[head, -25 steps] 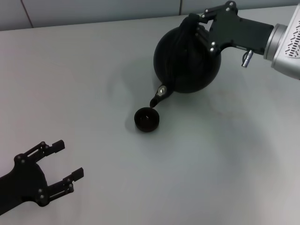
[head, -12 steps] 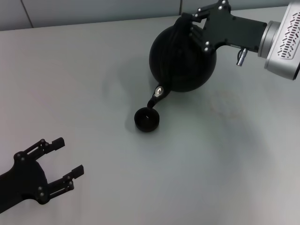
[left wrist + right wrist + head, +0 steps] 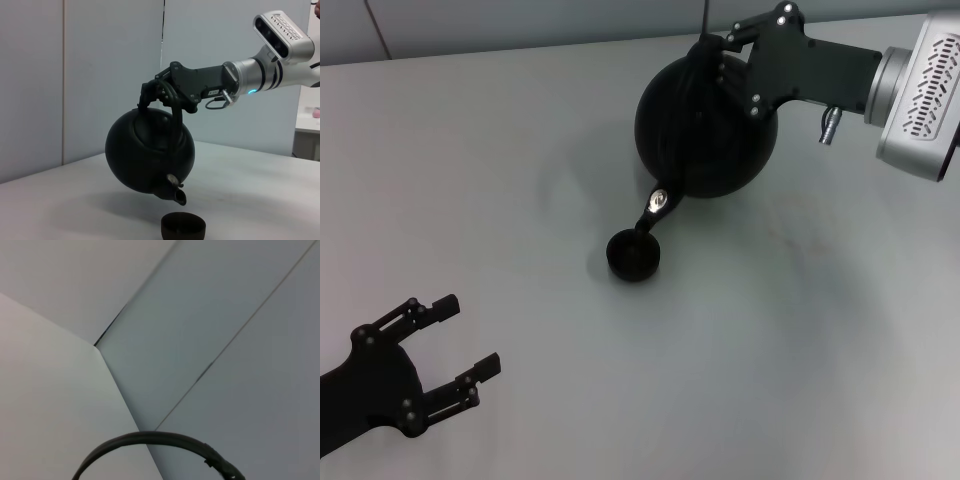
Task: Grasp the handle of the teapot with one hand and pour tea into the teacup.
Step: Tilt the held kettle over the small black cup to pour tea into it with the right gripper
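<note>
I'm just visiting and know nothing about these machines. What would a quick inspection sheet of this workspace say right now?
Surface: plain grey table, no spills visible.
Job's things: black teapot lifted off the table and tilted, spout down above the teacup; the teacup stands upright on the table.
Clutter: nothing seen.
Grippers: right end effector shut on the handle; left end effector open, low over the near table, holding nothing.
Cables: short lead under the right wrist.
Surroundings: pale panelled wall.
</note>
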`<state>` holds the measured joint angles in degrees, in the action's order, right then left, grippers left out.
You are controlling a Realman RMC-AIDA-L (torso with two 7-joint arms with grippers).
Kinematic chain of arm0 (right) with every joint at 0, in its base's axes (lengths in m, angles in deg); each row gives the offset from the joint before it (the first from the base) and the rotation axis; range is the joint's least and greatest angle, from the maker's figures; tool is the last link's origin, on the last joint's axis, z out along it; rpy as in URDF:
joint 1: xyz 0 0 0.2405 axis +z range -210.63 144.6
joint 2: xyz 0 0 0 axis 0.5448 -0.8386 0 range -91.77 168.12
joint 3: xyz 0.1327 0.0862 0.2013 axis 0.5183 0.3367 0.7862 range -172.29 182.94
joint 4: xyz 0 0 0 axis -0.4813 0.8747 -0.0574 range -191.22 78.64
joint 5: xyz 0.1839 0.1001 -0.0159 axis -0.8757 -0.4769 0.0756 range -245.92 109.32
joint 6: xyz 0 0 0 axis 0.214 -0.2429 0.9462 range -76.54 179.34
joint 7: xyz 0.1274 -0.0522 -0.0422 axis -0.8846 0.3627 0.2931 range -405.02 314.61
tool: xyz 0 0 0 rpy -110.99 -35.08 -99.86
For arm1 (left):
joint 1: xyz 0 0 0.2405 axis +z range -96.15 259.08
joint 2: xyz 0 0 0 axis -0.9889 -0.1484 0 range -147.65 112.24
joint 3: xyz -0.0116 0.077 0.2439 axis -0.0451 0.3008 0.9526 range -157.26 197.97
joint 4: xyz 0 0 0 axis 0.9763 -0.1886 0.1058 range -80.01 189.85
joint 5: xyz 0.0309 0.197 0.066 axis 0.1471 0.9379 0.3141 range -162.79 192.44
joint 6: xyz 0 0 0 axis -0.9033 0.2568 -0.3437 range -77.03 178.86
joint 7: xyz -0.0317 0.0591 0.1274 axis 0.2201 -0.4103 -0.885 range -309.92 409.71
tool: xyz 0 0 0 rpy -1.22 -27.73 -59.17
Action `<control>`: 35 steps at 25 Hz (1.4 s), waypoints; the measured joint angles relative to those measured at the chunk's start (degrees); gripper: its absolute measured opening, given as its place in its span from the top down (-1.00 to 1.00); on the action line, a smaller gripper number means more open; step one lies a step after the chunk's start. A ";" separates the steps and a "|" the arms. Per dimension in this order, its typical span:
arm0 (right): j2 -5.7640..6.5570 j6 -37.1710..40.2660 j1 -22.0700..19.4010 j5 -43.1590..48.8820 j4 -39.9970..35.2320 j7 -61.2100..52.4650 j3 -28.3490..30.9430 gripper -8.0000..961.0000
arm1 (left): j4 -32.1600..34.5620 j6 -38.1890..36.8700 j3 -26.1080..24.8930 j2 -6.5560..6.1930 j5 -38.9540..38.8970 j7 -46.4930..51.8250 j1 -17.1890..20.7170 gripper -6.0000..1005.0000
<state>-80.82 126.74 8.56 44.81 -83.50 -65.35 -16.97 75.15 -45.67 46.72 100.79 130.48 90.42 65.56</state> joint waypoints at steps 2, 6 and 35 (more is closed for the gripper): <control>0.00 -0.01 0.05 0.00 0.05 0.57 -0.26 0.81 | -0.01 0.00 0.00 -0.01 0.00 0.00 0.00 -0.60; 0.00 -0.05 0.17 0.00 0.17 1.04 -0.29 0.81 | -0.01 0.00 0.00 -0.03 -0.07 0.00 0.00 -0.60; 0.19 -2.11 -2.85 -0.30 -1.40 -21.09 -0.23 0.80 | -0.19 -0.47 0.00 0.06 -0.81 0.83 0.03 -0.60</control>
<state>-80.63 124.64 5.71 44.51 -84.91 -86.44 -17.20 74.96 -46.14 46.73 100.85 129.67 91.25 65.58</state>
